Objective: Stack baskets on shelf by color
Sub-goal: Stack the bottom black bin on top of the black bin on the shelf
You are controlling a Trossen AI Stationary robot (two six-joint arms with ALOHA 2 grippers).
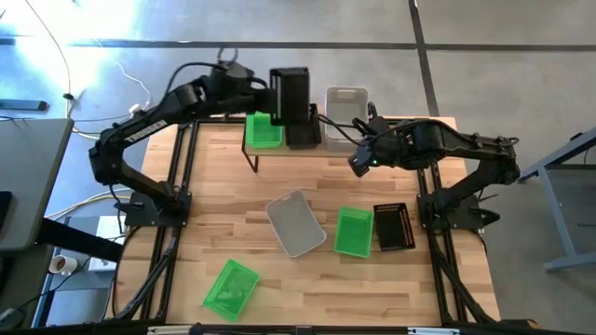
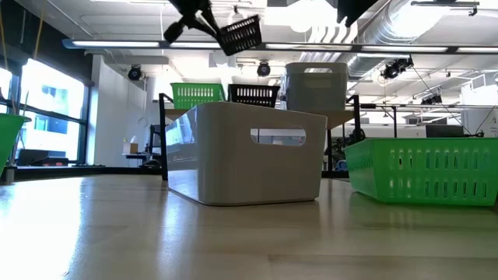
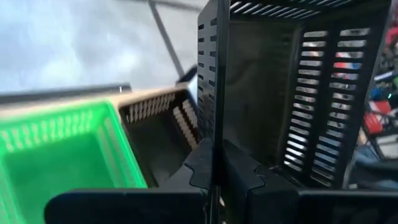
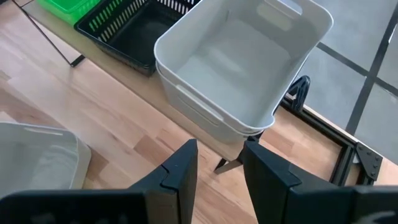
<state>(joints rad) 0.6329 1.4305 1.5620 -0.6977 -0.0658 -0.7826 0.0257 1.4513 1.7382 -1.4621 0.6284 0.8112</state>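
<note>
Left gripper (image 3: 214, 168) clamps a black perforated plastic basket (image 1: 290, 93) above the narrow wooden shelf (image 1: 279, 152), right gripper (image 4: 217, 165) open, empty; four baskets wait on the table (image 1: 438, 288).

Apart from the name TROSSEN on the left arm, no lettering, label or number is readable anywhere in these views.

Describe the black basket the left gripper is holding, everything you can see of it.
The held basket is black plastic, rectangular, with rows of slots through its walls. It is empty. The left gripper is shut on one wall, pinching it edge-on, so the basket hangs tipped, clear of everything. It hovers over the shelf, above another black basket that sits between a green one and the grey stack. Nothing but the gripper touches it.
</note>
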